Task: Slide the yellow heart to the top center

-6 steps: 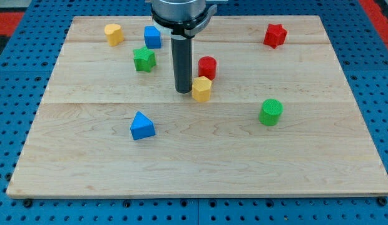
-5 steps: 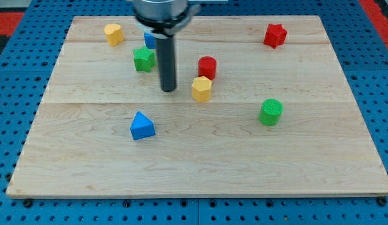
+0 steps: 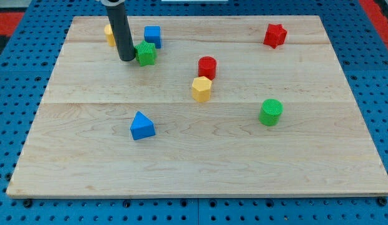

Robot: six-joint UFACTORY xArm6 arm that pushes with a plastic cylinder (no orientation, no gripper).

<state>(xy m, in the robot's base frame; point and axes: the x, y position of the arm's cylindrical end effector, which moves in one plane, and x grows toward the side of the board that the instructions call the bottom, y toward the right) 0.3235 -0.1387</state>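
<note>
The yellow heart (image 3: 109, 34) sits near the board's top left corner, mostly hidden behind my rod. My tip (image 3: 126, 59) rests on the board just below and right of the heart, right beside the left side of the green star (image 3: 145, 54). A blue cube (image 3: 153, 36) stands just above the green star. A second yellow block, a hexagon (image 3: 201, 89), lies near the board's middle, with a red cylinder (image 3: 207, 66) just above it.
A red star (image 3: 275, 35) sits at the top right. A green cylinder (image 3: 270, 112) is at the middle right. A blue triangle (image 3: 141, 125) lies left of centre, lower down. The wooden board (image 3: 194, 169) lies on a blue pegboard surface.
My tip has moved up and to the left, from beside the yellow hexagon to the spot between the yellow heart and the green star. The green star has moved slightly up, toward the blue cube; no other block has visibly moved.
</note>
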